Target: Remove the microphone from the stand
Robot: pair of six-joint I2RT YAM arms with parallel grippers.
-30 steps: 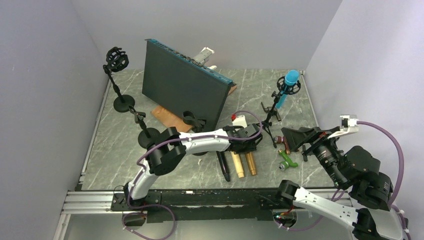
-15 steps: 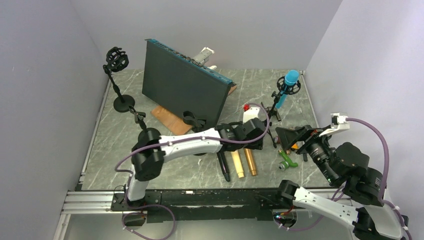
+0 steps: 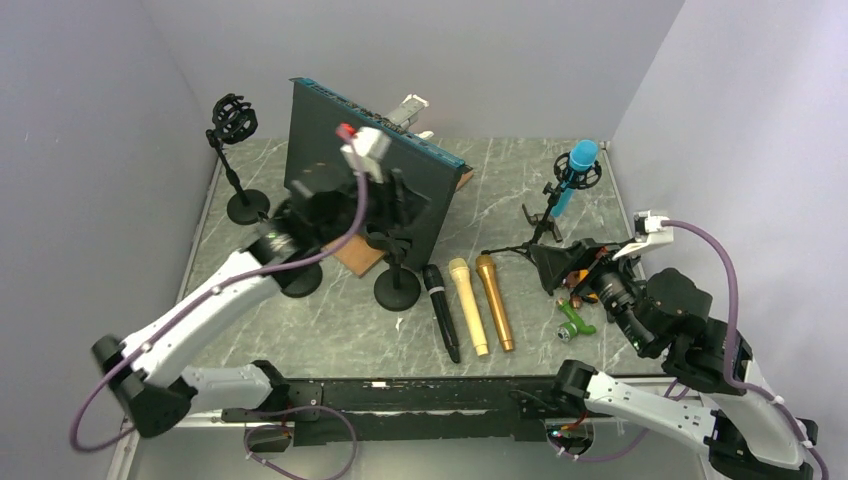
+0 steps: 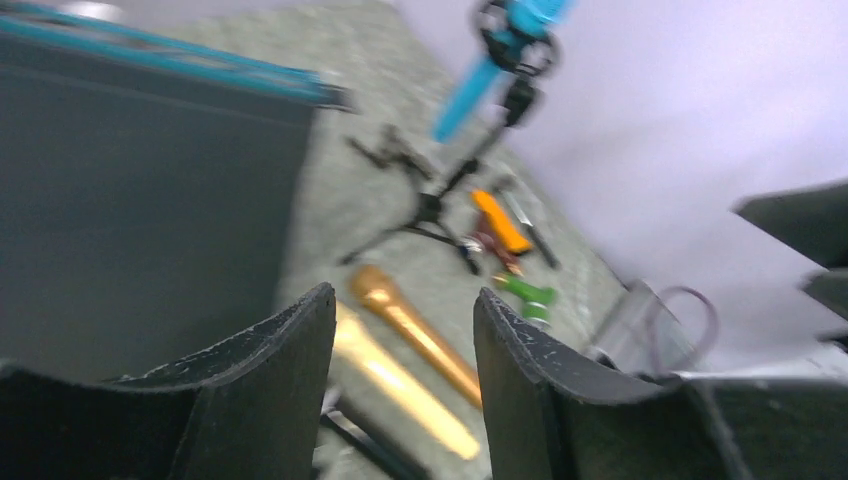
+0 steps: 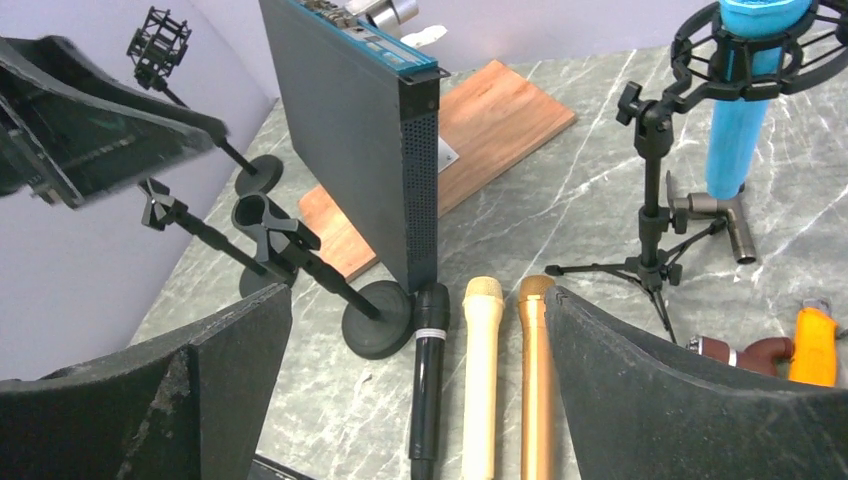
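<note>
- Since a second ago, our left arm point(image 3: 215, 300) has swung off the middle of the worktop point(image 3: 500, 180), up and back, and our right arm point(image 3: 680, 320) has edged toward the tripod stand point(image 5: 652, 200).
- The stand rises ahead and to the right of the right end effector point(image 5: 418, 295), apart from it.
- The blue microphone point(image 5: 745, 110) sits clipped in the stand's cradle. We judge nothing is removed yet, so reach, grip and lift remain.
- Both end effectors are open and empty, and the left end effector point(image 4: 405, 300) is far from the stand.

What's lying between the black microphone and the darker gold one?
A cream-coloured microphone, lying parallel to both; the right wrist view shows it clearly.
</note>
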